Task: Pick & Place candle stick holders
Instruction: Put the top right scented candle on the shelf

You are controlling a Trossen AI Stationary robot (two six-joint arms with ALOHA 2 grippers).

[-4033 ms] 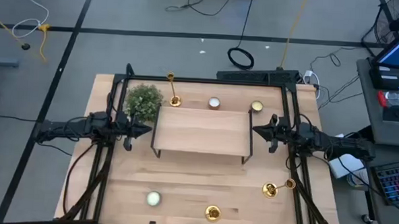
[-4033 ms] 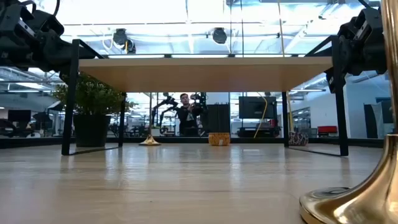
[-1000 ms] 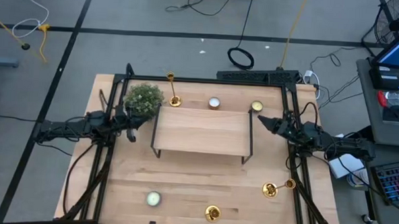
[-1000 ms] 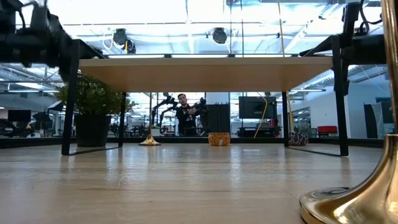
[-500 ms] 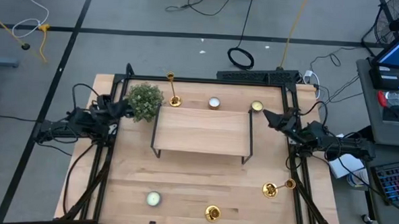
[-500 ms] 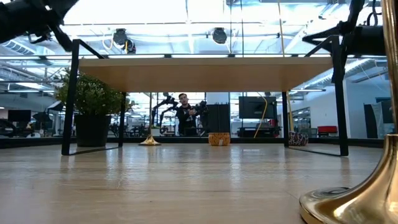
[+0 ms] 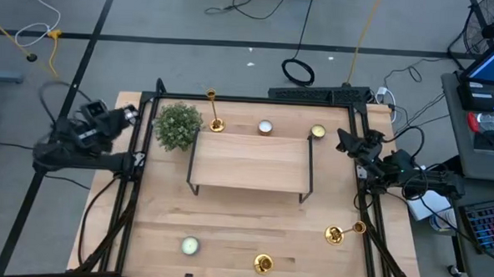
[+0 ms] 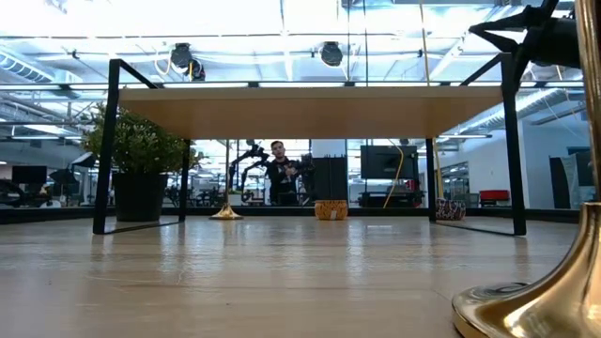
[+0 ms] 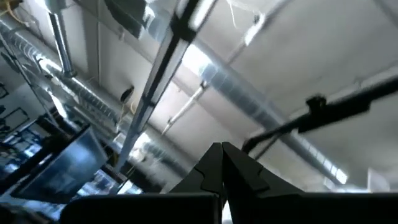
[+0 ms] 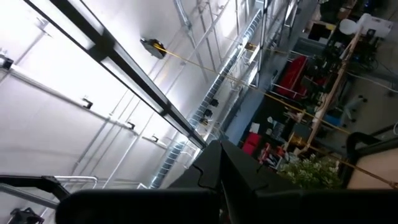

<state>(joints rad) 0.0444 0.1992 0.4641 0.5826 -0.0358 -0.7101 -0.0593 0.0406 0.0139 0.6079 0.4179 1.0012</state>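
Note:
Three brass candle stick holders stand on their round bases on the wooden table: one at the far edge beside the plant, one near the right edge, one at the near edge. The low view shows a holder's base close by at the right, and the far holder small in the distance. My left gripper is raised over the table's left edge, shut and empty, pointing up at the ceiling. My right gripper hovers at the right edge, shut and empty, tipped upward.
A low wooden shelf on black legs stands mid-table. A bushy green plant sits at the far left. Tealights lie at the far edge and near left. A person shows far behind the table.
My left gripper has risen and drawn back from beside the plant toward the table's left edge, rolling and tipping up toward the ceiling. My right gripper has tipped upward and risen slightly at the right edge. Both stay shut. No holder has moved.

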